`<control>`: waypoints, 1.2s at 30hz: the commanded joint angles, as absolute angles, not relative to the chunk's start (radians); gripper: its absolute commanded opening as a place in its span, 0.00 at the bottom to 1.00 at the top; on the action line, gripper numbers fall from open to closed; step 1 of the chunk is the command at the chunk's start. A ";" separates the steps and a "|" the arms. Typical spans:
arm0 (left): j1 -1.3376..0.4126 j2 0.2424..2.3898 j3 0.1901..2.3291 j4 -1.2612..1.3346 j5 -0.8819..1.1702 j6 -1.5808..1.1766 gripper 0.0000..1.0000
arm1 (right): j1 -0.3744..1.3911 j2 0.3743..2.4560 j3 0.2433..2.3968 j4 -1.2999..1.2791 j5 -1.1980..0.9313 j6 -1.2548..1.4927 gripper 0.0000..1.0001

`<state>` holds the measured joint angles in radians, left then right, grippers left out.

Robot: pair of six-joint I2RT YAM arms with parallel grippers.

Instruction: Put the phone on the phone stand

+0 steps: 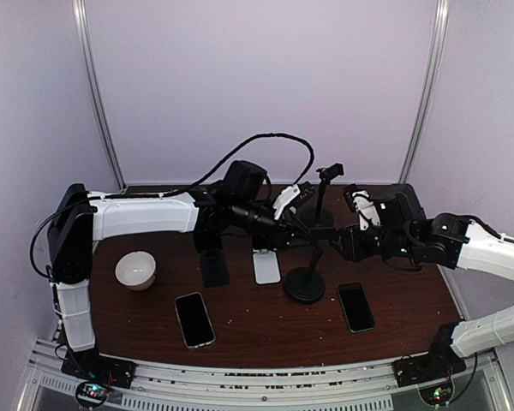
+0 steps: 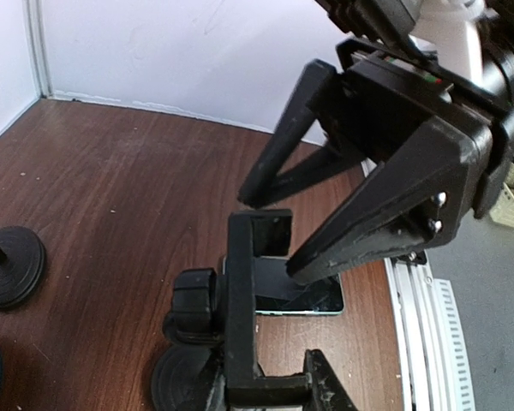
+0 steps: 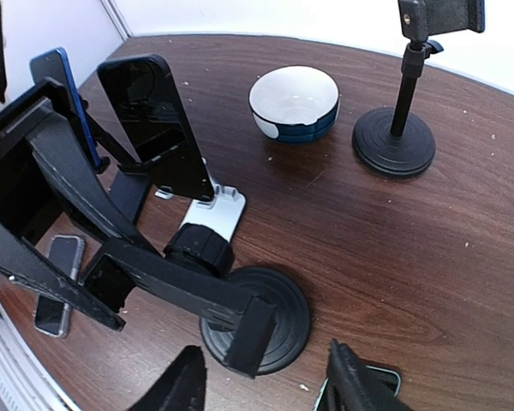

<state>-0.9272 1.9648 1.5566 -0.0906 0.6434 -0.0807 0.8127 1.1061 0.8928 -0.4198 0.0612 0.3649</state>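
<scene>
- The left gripper (image 2: 276,233) reaches in over the middle of the table (image 1: 257,330). Its fingers are closed on the top end of the clamp (image 2: 248,317) of the phone stand (image 1: 304,287).
- The clamp is tilted over to one side and holds no phone.
- The right gripper (image 3: 265,351) hangs just beside the stand's clamp. Its fingers are apart with nothing between them.
- A phone (image 1: 356,306) lies flat on the table just right of the stand's base, below the right gripper, touched by neither gripper.
- A second phone (image 1: 194,318) lies flat near the front edge, well left of the stand.
- A dark phone (image 3: 154,124) leans on a white holder (image 3: 214,214), and a blue phone (image 3: 64,94) stands propped behind it.
- A white bowl (image 1: 137,270) sits on the left side of the table.
</scene>
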 commanded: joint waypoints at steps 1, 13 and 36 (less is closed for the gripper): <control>-0.923 1.985 1.612 -0.226 0.781 0.059 0.00 | 0.781 1.017 0.828 -0.354 -0.035 0.347 0.55; -0.903 1.954 1.535 -0.075 0.961 0.050 0.00 | 0.692 0.905 0.807 -0.415 -0.212 0.275 0.66; -0.902 1.913 1.434 0.015 0.793 -0.002 0.25 | 0.593 1.049 0.809 -0.839 0.178 0.615 1.00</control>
